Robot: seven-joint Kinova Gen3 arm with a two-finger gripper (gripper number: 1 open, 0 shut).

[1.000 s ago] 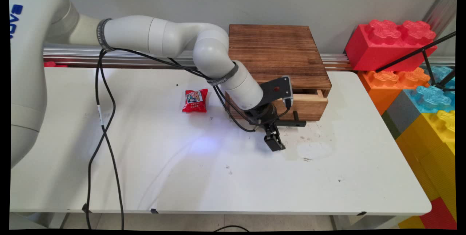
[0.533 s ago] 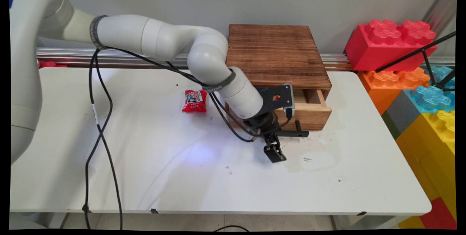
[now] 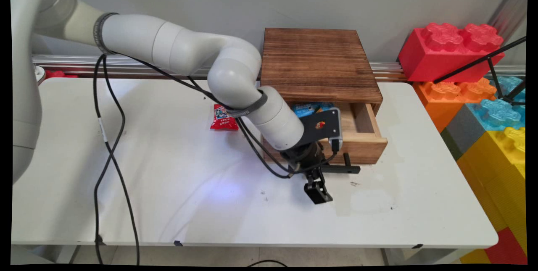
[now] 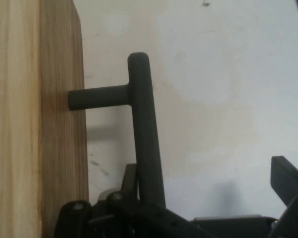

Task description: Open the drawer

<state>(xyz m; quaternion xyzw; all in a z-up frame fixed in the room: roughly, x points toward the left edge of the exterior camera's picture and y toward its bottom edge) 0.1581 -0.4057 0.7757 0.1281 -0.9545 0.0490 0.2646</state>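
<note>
- I see the hand (image 3: pixel 318 191) low over the white desk (image 3: pixel 189 203), just in front of a wooden box (image 3: pixel 319 63) that stands at the desk's far side.
- The box's drawer (image 3: pixel 363 143) is pulled partly out towards the camera.
- A blue packet (image 3: pixel 313 108) lies inside the drawer, partly hidden by the arm.
- The drawer's black T-shaped handle (image 3: pixel 342 169) sticks out from its front.
- In the hand view, the handle's bar (image 4: pixel 144 129) runs up from the hand's linkage, beside the drawer's pale front (image 4: pixel 35 119).
- The hand is spread wide: one finger (image 4: pixel 288 181) stands well to the right of the bar, not touching it. It clamps nothing that I can see.
- A red snack packet (image 3: pixel 224 118) lies on the desk left of the box, partly behind the arm.
- Big toy bricks (image 3: pixel 452 46) are stacked off the desk's right end.
</note>
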